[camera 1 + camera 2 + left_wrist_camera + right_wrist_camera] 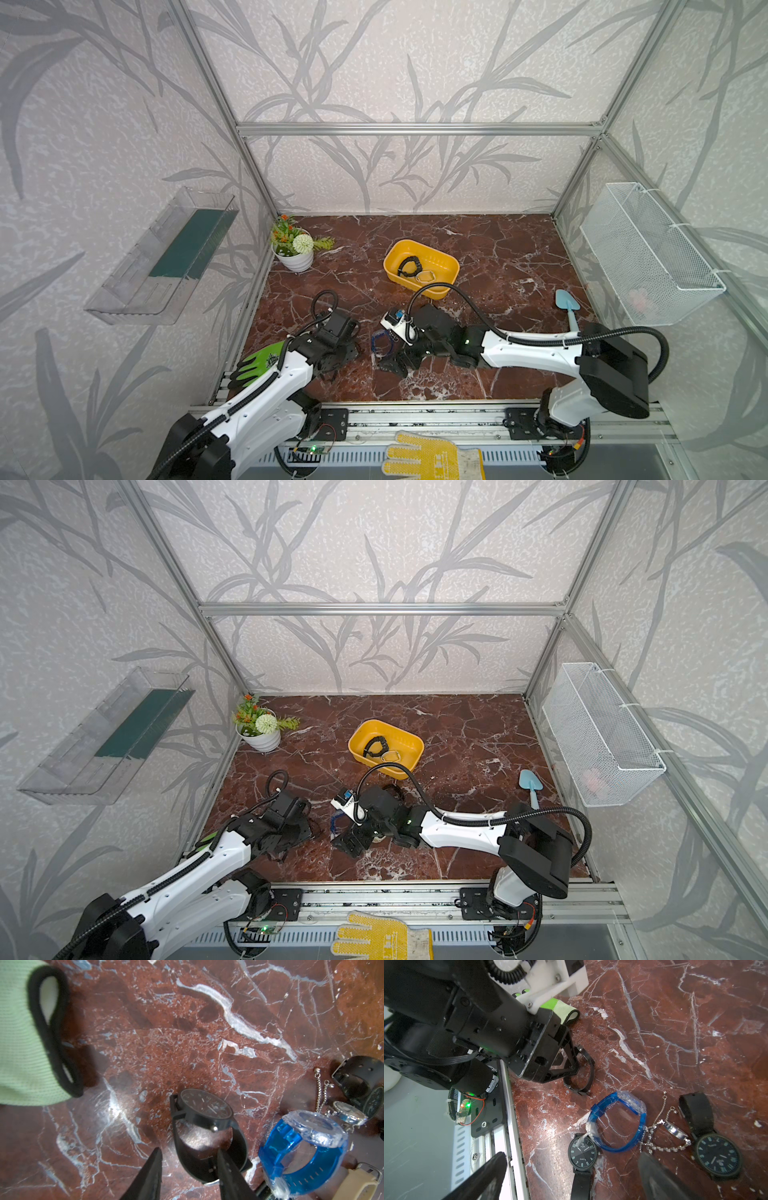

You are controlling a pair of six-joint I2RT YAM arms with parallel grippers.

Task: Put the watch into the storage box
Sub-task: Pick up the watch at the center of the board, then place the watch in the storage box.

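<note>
The yellow storage box [438, 258] [402, 738] stands mid-table with a black band and a pale watch inside. Several watches lie near the front. A black watch [205, 1109] [584, 1076] stands on its strap, and my left gripper [189, 1150] [576, 1061] is open around the near side of that strap. One of its fingers [153, 1174] stays clear of the strap. Beside this watch lies a blue translucent watch [301, 1147] [616, 1122] [381, 343]. My right gripper [573, 1157] hangs wide open over another black watch [582, 1152], holding nothing.
A third black watch [716, 1155] and a silver chain watch [675, 1130] lie past the blue one. A green glove [259, 361] lies under the left arm. Also here are a potted plant [293, 249], a blue trowel [567, 305], a wire basket [648, 253] and a clear tray [162, 257].
</note>
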